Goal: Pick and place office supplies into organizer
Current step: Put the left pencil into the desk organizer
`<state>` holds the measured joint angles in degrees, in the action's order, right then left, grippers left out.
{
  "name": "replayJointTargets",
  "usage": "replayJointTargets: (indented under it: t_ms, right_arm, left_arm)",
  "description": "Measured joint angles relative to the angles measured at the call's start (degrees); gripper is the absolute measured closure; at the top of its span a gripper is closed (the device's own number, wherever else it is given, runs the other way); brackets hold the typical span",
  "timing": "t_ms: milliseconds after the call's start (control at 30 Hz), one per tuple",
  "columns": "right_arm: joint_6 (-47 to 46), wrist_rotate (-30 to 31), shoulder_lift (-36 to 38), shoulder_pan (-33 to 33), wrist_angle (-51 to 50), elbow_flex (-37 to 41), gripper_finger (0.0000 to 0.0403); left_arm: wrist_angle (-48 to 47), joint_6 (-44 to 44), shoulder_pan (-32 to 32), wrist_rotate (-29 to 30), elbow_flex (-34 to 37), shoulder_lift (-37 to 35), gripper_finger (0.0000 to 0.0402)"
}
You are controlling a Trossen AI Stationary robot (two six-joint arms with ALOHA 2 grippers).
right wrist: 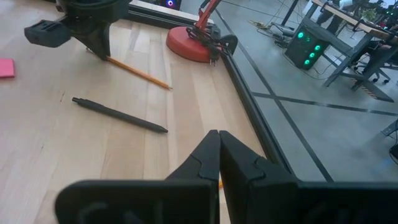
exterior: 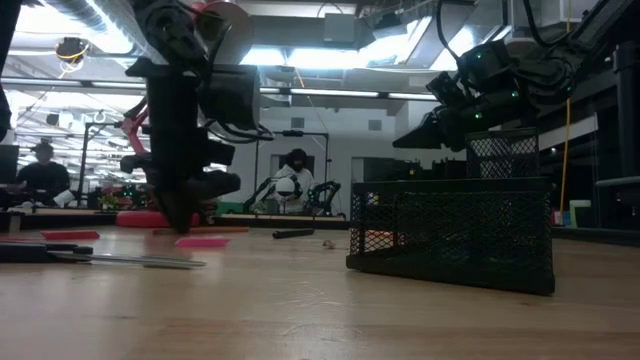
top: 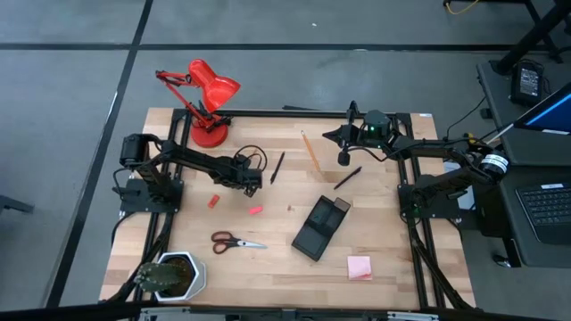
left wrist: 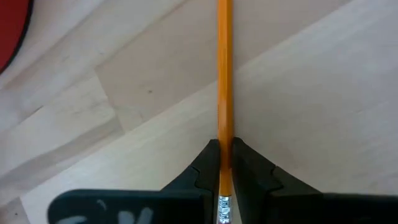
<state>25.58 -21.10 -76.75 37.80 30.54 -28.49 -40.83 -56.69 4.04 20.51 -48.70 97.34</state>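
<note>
One orange pencil [left wrist: 224, 74] sits pinched in the left claw [left wrist: 225, 158]. The two dark fingers [left wrist: 205, 168] are drawn in tight on its sides, just ahead of the metal band at its eraser end. The pencil is slim and straight, with glossy orange paint, and it runs away from the claw low over the pale wood table [left wrist: 311, 93]. Whether it is lifted off the surface cannot be told. In the right wrist view the far end of the pencil tapers to a point.

The left arm reaches from its base at the left edge out toward the middle of the table, and its wrist is turned down so the claw stands nearly upright at the table top. Just to the right of it lies a black pen [right wrist: 118, 115], apart from the pencil.

Farther out on the table, a second pencil [top: 310, 150] and a second pen [top: 348, 177] lie to the right. Two small red eraser pieces [top: 213, 201] lie nearer, and the red-handled scissors [top: 236, 241] lie nearer again.

The organizer [top: 308, 241], a black mesh tray, rests near the middle right. The pink sticky-note pad [top: 359, 267] lies on its near right.

The right claw [right wrist: 219, 146] hangs above the far right part of the table, its fingers pressed together on nothing.

A red desk lamp [top: 205, 98] stands at the far left, and a potted plant [top: 174, 276] stands at the near left corner.
</note>
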Motion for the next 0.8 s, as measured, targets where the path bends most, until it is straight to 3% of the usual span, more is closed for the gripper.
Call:
replayJointTargets:
  t_ms: [400, 800]
  right_arm:
    - [0.00, -0.07, 0.00, -0.17, -0.80, 0.00, 0.0391]
    - [0.00, -0.09, 0.00, -0.17, -0.82, 0.00, 0.0391]
  left_arm:
    - [-1.78, 0.38, 3.26, -8.66, -0.63, -0.17, 0.0347]
    - [-1.21, 9.73, 10.21, -15.95, -0.71, -0.28, 0.0333]
